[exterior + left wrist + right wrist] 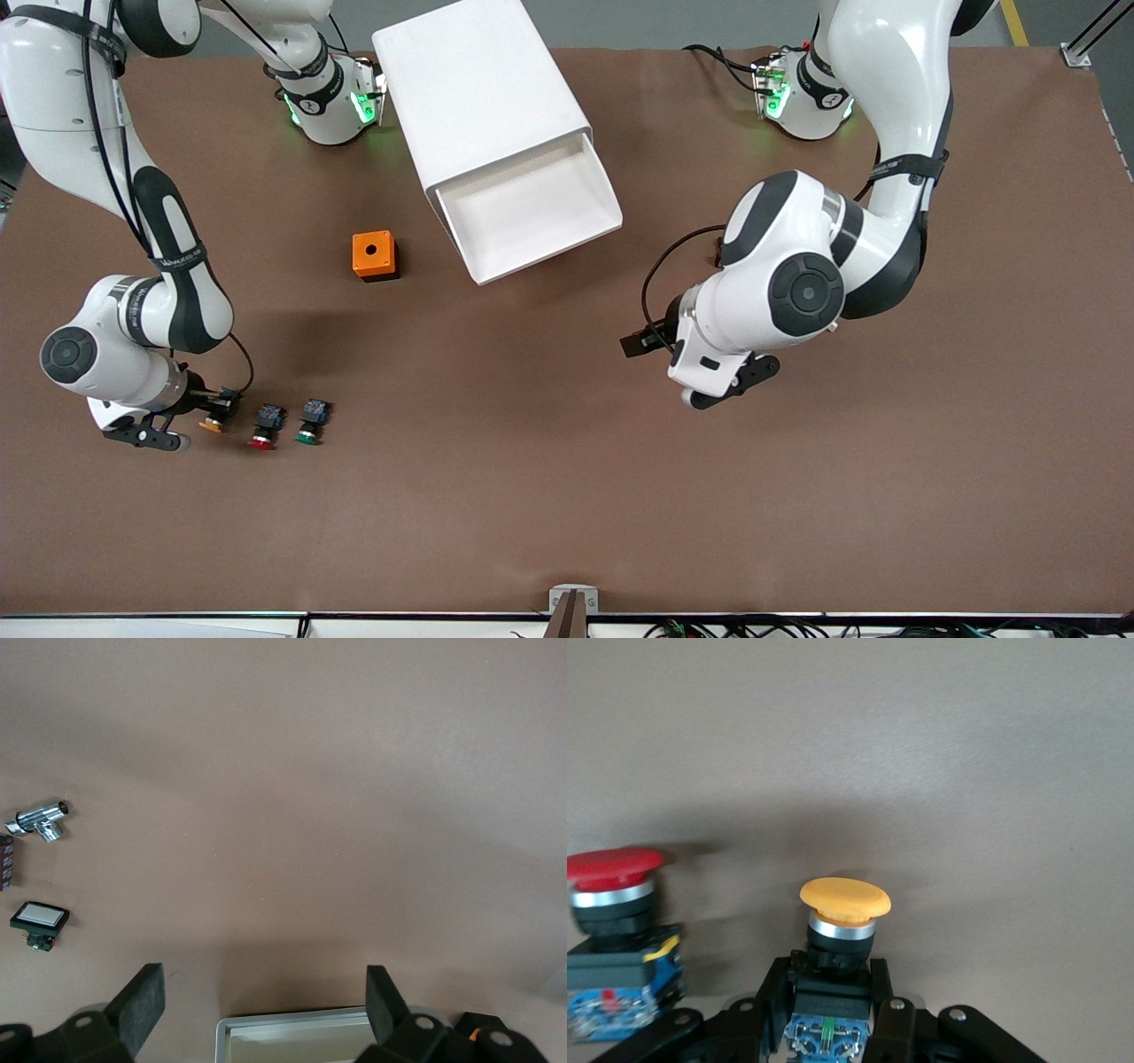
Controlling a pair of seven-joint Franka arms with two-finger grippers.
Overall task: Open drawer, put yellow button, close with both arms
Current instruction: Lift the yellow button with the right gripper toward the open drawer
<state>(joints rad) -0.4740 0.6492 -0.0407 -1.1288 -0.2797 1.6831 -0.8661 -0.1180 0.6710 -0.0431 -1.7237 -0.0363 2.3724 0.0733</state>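
Observation:
The white cabinet (483, 97) lies at the middle of the table near the arms' bases. Its uppermost drawer (532, 213) is pulled out and shows nothing inside. The yellow button (213, 424) is at the right arm's end of the table, first in a row of three buttons. My right gripper (221, 406) is shut on its black body, and the wrist view shows the fingers (766, 997) clamping the button (843, 899) at table height. My left gripper (640, 341) is open and holds nothing (261, 983), high over bare table nearer the camera than the drawer.
A red-capped button (263, 427) and a green-capped one (311, 422) lie beside the yellow one. An orange box with a hole (374, 255) stands beside the drawer. The left wrist view shows a chrome part (40, 819), a white square switch (40, 919) and a pale tray corner (292, 1036).

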